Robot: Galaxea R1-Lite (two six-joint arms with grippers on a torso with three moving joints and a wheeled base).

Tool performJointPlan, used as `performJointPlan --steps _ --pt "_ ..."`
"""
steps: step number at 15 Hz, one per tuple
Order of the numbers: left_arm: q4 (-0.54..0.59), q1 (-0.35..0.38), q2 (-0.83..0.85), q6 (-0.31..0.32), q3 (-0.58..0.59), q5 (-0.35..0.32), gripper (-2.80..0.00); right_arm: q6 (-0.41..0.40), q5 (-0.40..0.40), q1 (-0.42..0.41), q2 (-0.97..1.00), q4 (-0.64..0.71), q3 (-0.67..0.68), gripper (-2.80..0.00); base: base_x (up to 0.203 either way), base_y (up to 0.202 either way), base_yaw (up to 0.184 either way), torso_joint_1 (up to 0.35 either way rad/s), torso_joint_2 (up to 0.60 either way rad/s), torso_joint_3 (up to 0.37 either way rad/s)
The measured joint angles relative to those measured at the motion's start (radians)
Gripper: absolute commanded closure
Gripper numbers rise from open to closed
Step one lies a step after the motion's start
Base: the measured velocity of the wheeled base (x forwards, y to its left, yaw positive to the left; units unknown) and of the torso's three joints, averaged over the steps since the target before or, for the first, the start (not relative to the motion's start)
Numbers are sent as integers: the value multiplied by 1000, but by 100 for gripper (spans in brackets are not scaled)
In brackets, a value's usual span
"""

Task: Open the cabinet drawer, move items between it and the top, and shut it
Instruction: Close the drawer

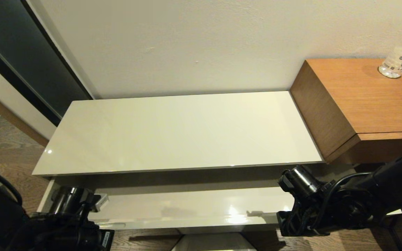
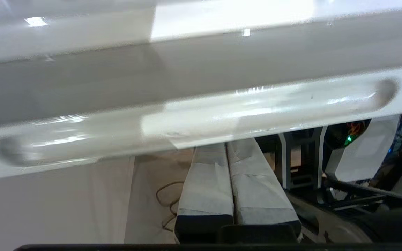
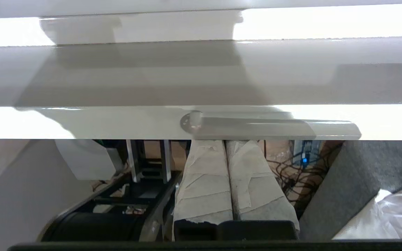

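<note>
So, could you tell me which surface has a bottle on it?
The taller wood-grain desk on the right holds the bottle; the cream cabinet top does not.

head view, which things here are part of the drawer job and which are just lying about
Part of the job:
- cabinet
- its top
- drawer, pulled partly out
- left gripper, shut, by a slot handle
- right gripper, shut, at the drawer front

Just lying about:
- wood-grain desk unit
- clear bottle on it
</note>
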Motion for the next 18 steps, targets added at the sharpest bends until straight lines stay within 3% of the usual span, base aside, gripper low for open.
performJointPlan --steps 11,18 --pt "-24 -9 48 -36 -137 2 0 1 -39 -4 76 -28 -101 0 0 0 0 0 0 0" --pt "-37 -12 83 -49 -248 55 0 0 -86 -5 110 -51 -177 0 0 0 0 0 0 0"
